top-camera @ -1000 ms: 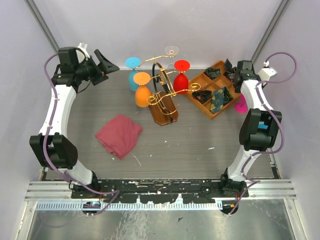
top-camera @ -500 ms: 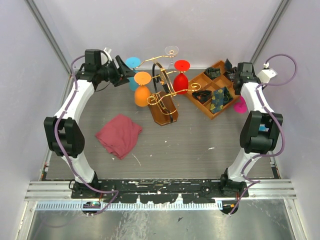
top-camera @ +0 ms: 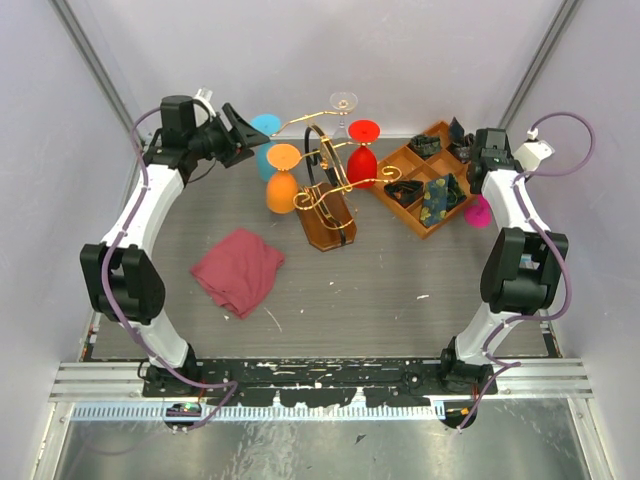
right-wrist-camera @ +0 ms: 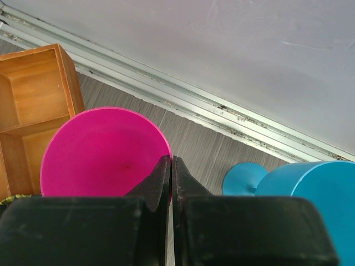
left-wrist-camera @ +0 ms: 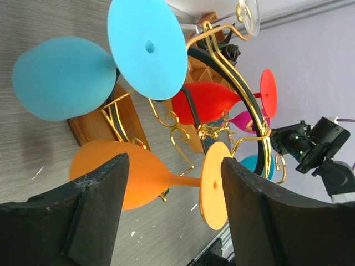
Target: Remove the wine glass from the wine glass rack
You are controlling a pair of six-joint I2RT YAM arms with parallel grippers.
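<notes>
While the left gripper (top-camera: 243,138) is hovering wide open and empty beside the wine glass rack (top-camera: 330,225), I am aiming at the orange glass hanging upside down on its left side, reckoning on pinching the stem and sliding it outward. The blue glass is crowding it, the red glass (left-wrist-camera: 208,102) hanging beyond. The right gripper (right-wrist-camera: 171,166) is sitting shut, holding a pink glass (right-wrist-camera: 105,149) by its rim beside the wooden tray (right-wrist-camera: 33,83)

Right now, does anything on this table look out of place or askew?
Two things. A maroon cloth lies crumpled on the table, left of the wine glass rack. A pink glass sits off the rack, just right of the wooden tray. Nothing looks spilled or broken.
</notes>
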